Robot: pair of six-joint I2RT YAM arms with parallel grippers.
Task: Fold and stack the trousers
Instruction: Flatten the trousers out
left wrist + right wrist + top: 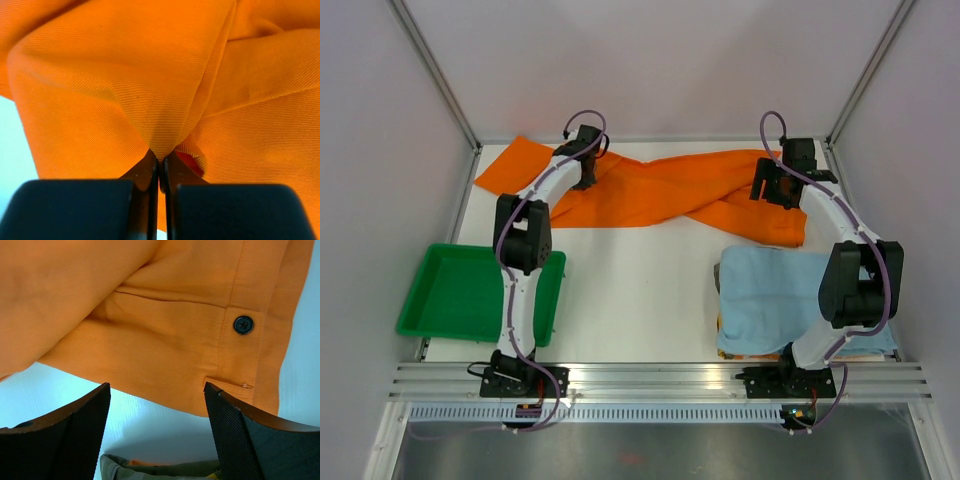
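Orange trousers (660,195) lie stretched and twisted along the far edge of the table (640,290), not yet folded. The left gripper (161,157) is pinched shut on a ridge of their fabric near the far left corner; the right gripper (157,387) hangs with jaws wide apart over the buttoned end near the far right. Folding looks barely begun, with every fold and the stacking left to do.

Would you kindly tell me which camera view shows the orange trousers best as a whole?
The top external view: the whole trousers lie across the far side of the table. The left wrist view shows only a fold pinched in the shut left pincer; the right wrist view shows just a buttoned edge near the open right pincer.
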